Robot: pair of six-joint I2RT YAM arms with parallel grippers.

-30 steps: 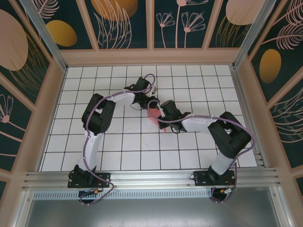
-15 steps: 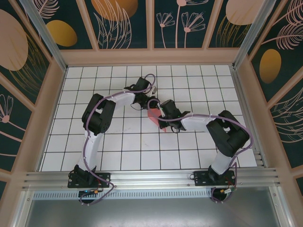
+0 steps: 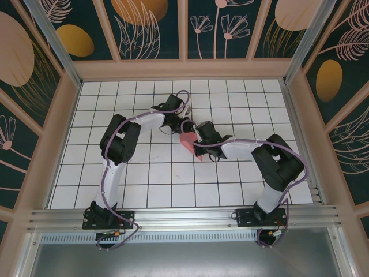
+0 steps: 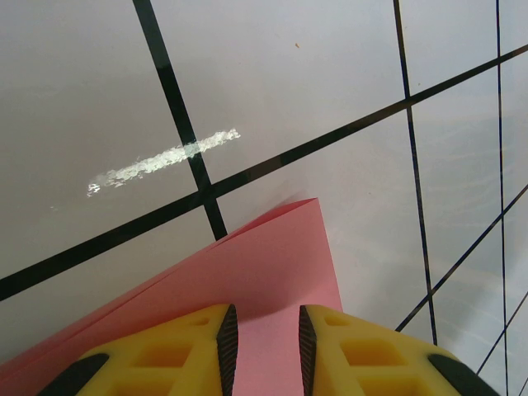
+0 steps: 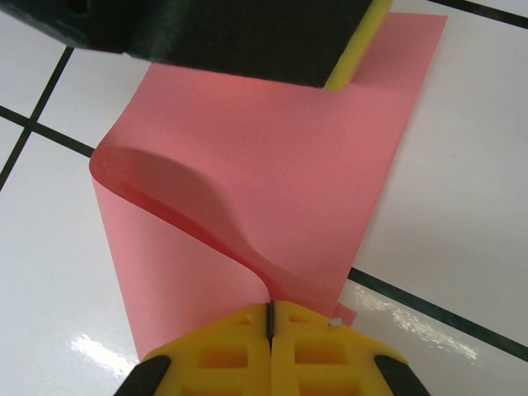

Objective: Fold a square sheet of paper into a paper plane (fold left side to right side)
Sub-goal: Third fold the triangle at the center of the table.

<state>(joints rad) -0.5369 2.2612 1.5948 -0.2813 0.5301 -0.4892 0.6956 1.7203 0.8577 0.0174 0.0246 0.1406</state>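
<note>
The square sheet of paper point(image 3: 188, 142) is salmon pink and lies mid-table between the two grippers, partly doubled over. In the right wrist view one layer of the paper point(image 5: 272, 157) curls up in a soft bend and runs into my right gripper point(image 5: 270, 318), which is shut on its edge. My left gripper point(image 4: 262, 330) stands over the far end of the paper point(image 4: 276, 260), its jaws a little apart with pink showing in the gap. One of its yellow fingers point(image 5: 356, 45) rests against the sheet. From above, the left gripper point(image 3: 179, 128) and right gripper point(image 3: 198, 151) flank the sheet.
The table is white tiles with black grid lines point(image 3: 144, 167), walled by dark panels in pinkish frames point(image 3: 63, 115) on three sides. Both arms bend inward from their bases at the near rail point(image 3: 184, 219). A glare streak point(image 4: 165, 158) lies on the tile beyond the paper.
The right gripper has shifted slightly with the paper's edge, and a bit more pink shows toward the near side. The left arm has held still.
</note>
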